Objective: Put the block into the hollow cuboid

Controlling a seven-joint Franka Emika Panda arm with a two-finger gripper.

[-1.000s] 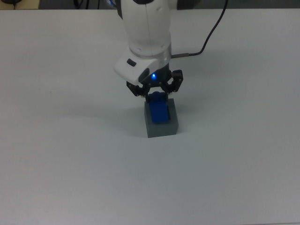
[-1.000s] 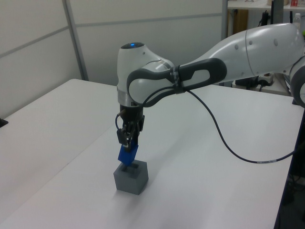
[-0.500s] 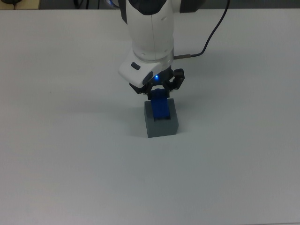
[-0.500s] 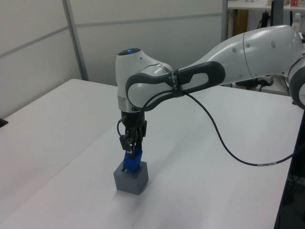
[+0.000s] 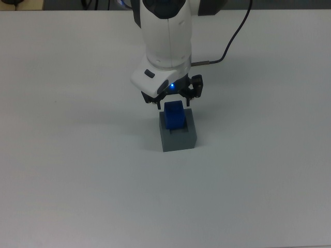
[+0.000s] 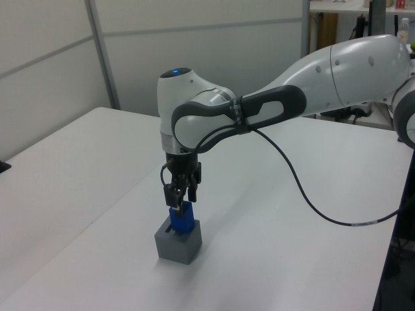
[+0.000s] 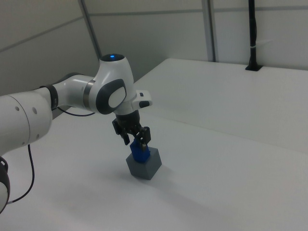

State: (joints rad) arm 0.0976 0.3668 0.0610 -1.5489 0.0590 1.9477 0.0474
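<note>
**Blue block sitting on top of the grey cuboid**

The claw [image 5: 173,98] hangs straight down from the white arm [image 6: 272,97], right above the block [image 5: 174,115]. Its black fingers [image 7: 143,136] come down either side of the block's upper end, but whether they are pinching it or standing a touch clear I cannot tell. Directly under the claw, the block stands upright on top of the hollow cuboid [image 5: 178,135], with nearly all of it above the rim. The cuboid rests on the white table [image 5: 67,170]. A black cable [image 6: 311,194] loops away from the arm.
</note>
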